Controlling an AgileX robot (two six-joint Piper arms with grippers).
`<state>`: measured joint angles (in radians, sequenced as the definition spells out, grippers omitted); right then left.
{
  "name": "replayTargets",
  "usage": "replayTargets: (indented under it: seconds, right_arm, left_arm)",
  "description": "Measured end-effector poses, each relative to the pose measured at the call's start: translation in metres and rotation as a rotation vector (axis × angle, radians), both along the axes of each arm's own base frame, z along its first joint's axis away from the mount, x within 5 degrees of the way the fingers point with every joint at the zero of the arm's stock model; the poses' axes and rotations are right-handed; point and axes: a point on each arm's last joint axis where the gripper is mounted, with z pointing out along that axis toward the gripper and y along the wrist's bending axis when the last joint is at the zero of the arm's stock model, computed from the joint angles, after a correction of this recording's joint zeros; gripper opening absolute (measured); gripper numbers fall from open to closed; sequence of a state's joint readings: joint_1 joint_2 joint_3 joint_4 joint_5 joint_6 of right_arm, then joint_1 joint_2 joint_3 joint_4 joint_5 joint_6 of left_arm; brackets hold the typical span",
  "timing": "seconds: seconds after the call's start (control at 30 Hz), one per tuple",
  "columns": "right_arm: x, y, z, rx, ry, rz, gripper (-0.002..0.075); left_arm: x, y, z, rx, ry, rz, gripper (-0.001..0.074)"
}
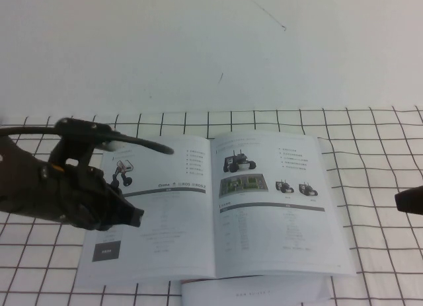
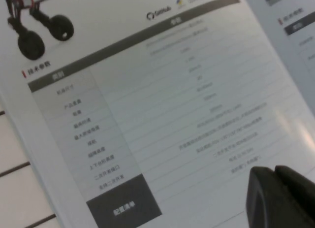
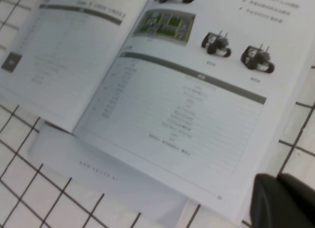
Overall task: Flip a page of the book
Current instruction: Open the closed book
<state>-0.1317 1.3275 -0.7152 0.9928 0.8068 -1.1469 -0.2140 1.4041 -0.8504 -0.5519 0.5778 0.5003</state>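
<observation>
The book [image 1: 198, 253] lies open and flat on the checked cloth. The page [image 1: 277, 213] is its right-hand sheet, printed with black wheeled robots, a green picture and a grey-barred table; it also shows in the right wrist view [image 3: 187, 105]. My left gripper [image 1: 135, 217] hovers over the left-hand sheet [image 1: 172, 220], the one with the two-wheeled robot photo and black box, its fingers [image 2: 288, 201] closed together and empty. My right gripper [image 1: 410, 201] is off the book's right edge, with its fingers [image 3: 290, 201] closed and empty, just past the page's near corner.
A white strip with small grey lettering [image 1: 254, 293] sticks out from under the book's near edge, also seen in the right wrist view [image 3: 98, 164]. The grid-patterned cloth [image 1: 383, 253] covers the table; plain white surface lies behind.
</observation>
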Motion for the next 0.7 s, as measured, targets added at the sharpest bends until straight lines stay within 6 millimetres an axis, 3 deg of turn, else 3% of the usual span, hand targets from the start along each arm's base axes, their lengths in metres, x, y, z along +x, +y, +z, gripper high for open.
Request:
replayTargets:
  seconds: [0.23,0.6,0.7]
  right_arm:
    - [0.017,0.007,-0.004,-0.029,0.021,0.061,-0.0002]
    - [0.034,0.079,-0.024,-0.249,-0.077,0.330,-0.0002]
    - [0.048,0.085,-0.024,-0.317,-0.085,0.367,-0.0001]
  left_arm:
    - [0.023,-0.001,-0.035,0.054,0.049,0.095,-0.0002]
    - [0.035,0.008,-0.074,0.146,0.160,0.190,-0.0002]
    - [0.035,0.008,-0.078,0.148,0.175,0.197,-0.0002]
